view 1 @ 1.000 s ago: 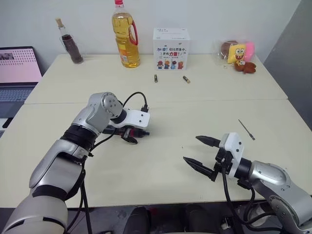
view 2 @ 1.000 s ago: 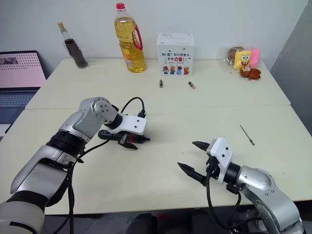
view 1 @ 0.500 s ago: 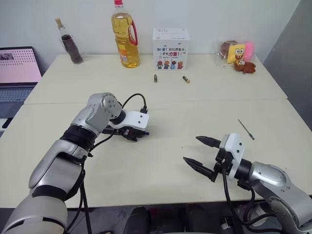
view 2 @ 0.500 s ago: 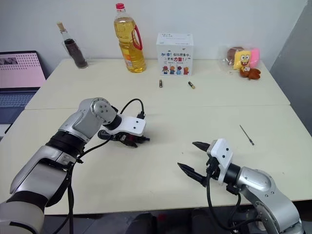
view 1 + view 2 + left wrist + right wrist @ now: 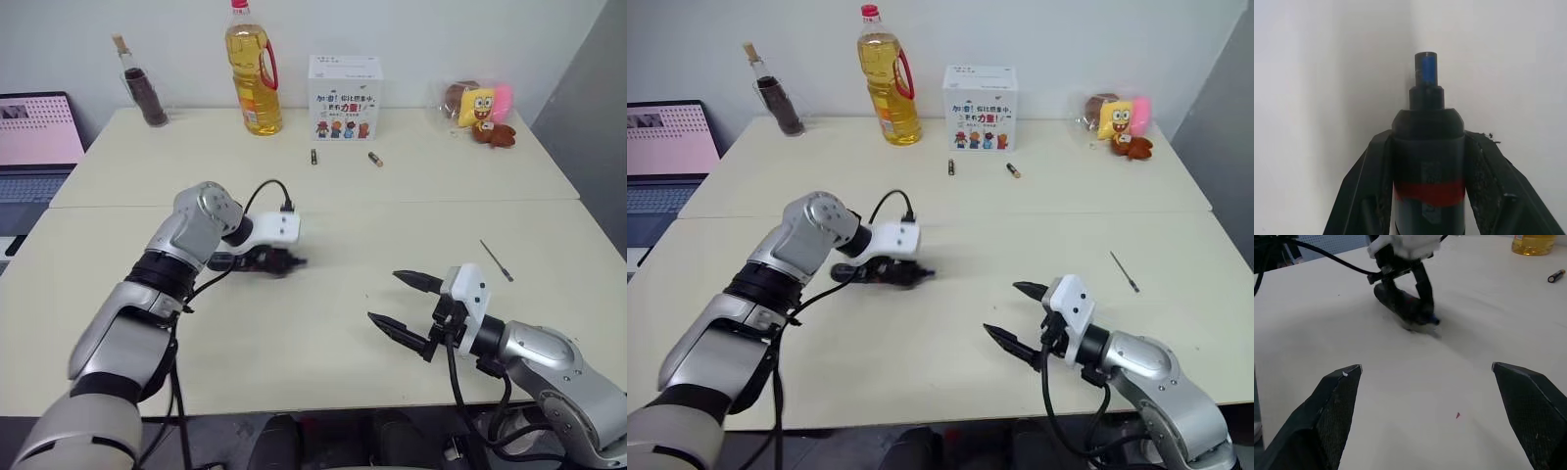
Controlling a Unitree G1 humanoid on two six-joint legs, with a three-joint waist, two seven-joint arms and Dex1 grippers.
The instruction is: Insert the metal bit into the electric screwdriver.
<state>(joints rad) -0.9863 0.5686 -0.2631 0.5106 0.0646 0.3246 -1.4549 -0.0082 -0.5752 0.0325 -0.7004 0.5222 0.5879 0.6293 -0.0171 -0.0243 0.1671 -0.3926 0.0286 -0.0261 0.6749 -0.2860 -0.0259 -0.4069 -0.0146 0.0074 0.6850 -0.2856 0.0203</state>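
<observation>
The electric screwdriver (image 5: 1428, 161), black with a red band, sits between the two black fingers of my left gripper (image 5: 279, 261), which is shut on it. It is down at the table left of centre, its narrow tip pointing toward the right. The right wrist view shows the screwdriver (image 5: 1400, 303) held the same way. The metal bit (image 5: 495, 259), a thin grey rod, lies on the table at the right, beyond my right gripper (image 5: 384, 297). That gripper stands open near the front edge with nothing between its fingers.
Two small batteries (image 5: 313, 157) (image 5: 374, 159) lie on the far table. Behind them stand an oil bottle (image 5: 253, 69), a white box (image 5: 344, 83) and a small corked bottle (image 5: 142, 93). Plush toys (image 5: 480, 108) sit far right, a laptop (image 5: 34, 137) far left.
My left gripper closed on the screwdriver. The right gripper has stayed where it was, open.
</observation>
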